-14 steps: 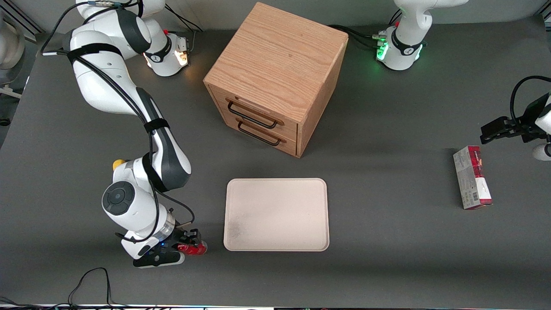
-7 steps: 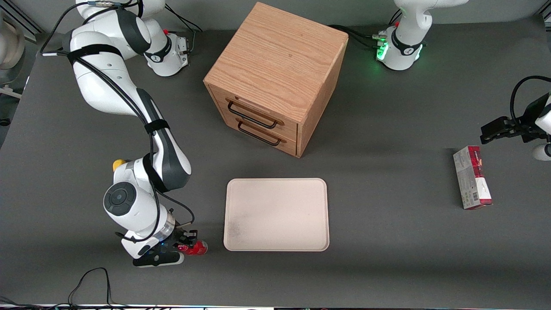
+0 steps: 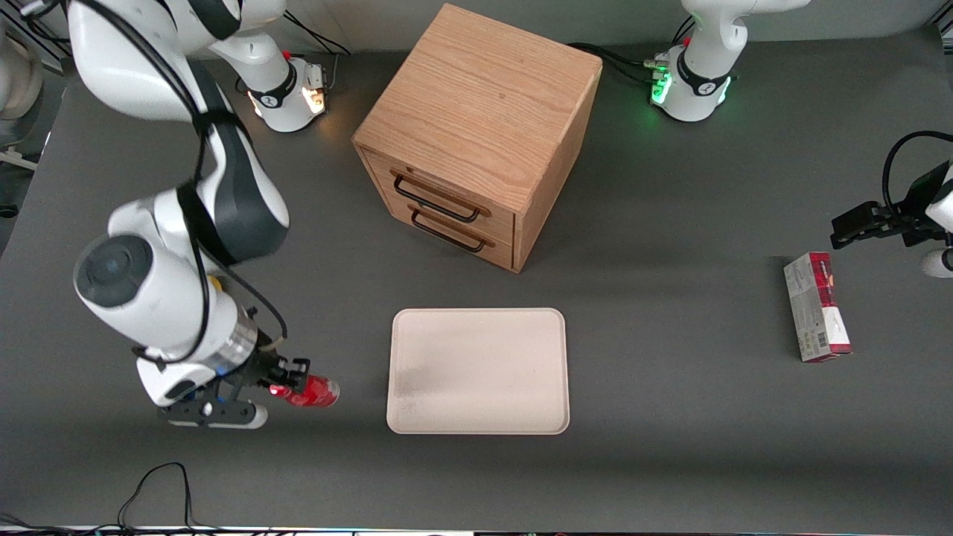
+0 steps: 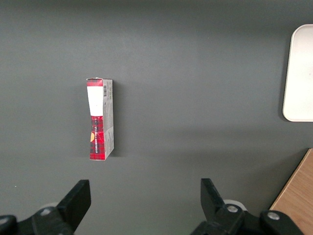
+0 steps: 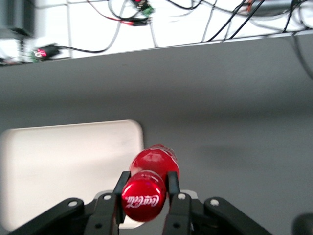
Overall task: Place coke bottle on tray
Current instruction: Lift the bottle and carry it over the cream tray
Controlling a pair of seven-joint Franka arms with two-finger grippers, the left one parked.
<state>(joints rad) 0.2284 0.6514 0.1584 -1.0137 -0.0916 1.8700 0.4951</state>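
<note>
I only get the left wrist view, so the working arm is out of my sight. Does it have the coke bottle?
Observer: Yes. The tool is shut on the coke bottle, which it holds lying sideways.
Operator: Is it over the tray?
Observer: No. The bottle is beside the tray, toward the working arm's end of the table.
Operator: Where is the cabinet?
Observer: The wooden cabinet stands farther from the front camera than the tray, with both drawers shut.
</note>
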